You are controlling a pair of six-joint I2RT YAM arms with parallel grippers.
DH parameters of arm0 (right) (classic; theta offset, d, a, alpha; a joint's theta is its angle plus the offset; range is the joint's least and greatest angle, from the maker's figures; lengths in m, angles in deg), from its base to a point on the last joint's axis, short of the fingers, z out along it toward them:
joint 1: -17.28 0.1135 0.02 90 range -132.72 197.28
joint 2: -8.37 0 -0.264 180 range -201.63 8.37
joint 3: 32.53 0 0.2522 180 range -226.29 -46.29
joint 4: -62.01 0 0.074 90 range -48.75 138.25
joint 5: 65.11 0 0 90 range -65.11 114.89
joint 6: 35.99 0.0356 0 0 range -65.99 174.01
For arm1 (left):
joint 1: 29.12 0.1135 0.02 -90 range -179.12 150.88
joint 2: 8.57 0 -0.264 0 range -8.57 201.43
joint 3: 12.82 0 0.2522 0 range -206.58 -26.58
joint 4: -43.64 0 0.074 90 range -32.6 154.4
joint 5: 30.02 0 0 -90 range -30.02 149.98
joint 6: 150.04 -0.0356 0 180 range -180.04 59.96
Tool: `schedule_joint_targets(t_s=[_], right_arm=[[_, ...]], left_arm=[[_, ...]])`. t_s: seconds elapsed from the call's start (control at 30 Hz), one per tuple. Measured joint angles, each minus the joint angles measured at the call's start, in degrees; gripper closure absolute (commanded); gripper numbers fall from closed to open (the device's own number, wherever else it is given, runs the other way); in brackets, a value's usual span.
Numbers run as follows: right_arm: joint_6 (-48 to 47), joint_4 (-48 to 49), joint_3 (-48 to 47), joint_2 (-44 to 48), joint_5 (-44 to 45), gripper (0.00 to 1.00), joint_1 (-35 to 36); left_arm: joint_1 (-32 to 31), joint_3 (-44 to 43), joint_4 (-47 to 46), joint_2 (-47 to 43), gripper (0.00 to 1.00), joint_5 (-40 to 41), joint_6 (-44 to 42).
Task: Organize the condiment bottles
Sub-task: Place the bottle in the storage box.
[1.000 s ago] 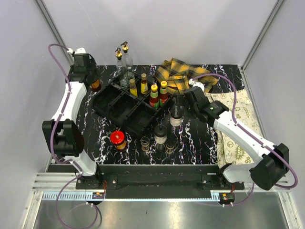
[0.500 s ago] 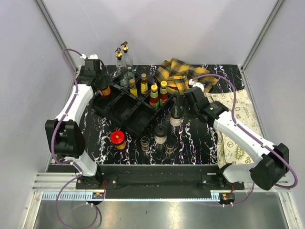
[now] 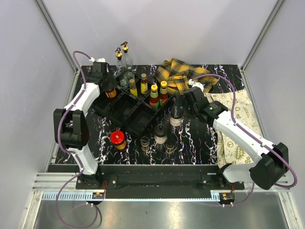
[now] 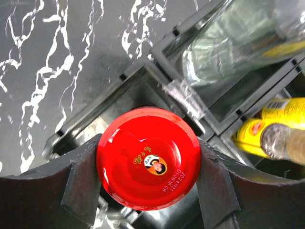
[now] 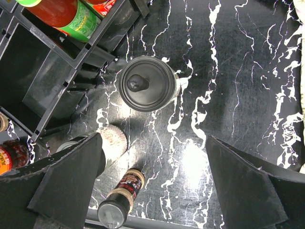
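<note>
Remotely, I had the left end effector clamped on a red-lidded jar, held over a corner compartment of the black tray. My right end effector gaped wide over the table, with a black-capped shaker standing just ahead of it.

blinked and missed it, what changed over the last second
The left fingers, shut on the red-lidded jar, carried it rightward from near the table's left edge to over the black tray's far-left corner compartment. The right fingers, other bottles and plaid cloth stayed put.
</note>
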State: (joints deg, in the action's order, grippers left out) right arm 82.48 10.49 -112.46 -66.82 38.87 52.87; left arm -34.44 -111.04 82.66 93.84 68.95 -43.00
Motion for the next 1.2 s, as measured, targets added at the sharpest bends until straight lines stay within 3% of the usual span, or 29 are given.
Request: schedule_joint_targets(t_s=[0.4, 0.6, 0.63, 0.77, 0.87, 1.07, 1.1, 1.2], right_arm=[[-0.2, 0.2, 0.0, -1.3, 0.1, 0.0, 0.0], [-0.2, 0.2, 0.0, -1.5, 0.1, 0.0, 0.0], [-0.2, 0.2, 0.0, -1.5, 0.1, 0.0, 0.0], [-0.2, 0.2, 0.0, -1.5, 0.1, 0.0, 0.0], [-0.2, 0.3, 0.1, -1.5, 0.1, 0.0, 0.0], [-0.2, 0.2, 0.6, -1.2, 0.0, 0.0, 0.0], [-0.2, 0.2, 0.7, -1.1, 0.0, 0.0, 0.0], [-0.2, 0.2, 1.1, -0.6, 0.0, 0.0, 0.0]], left_arm=[[-0.8, 4.4, -8.3, 2.6, 1.0, 0.5, -0.3], [-1.0, 4.4, -9.7, 3.2, 0.87, 0.9, -0.5], [-1.0, 4.4, -9.7, 3.2, 0.85, 0.9, -0.5], [-1.1, 4.4, -9.8, 3.3, 0.44, 1.0, -0.5], [-1.3, 4.4, -9.9, 3.3, 0.27, 1.6, -0.5], [-1.7, 3.8, -9.8, 3.3, 0.12, 2.6, -0.8], [-1.7, 3.3, -9.7, 3.3, 0.04, 2.6, -0.8], [-1.9, 1.4, -9.4, 3.0, 0.01, 2.7, -1.1]])
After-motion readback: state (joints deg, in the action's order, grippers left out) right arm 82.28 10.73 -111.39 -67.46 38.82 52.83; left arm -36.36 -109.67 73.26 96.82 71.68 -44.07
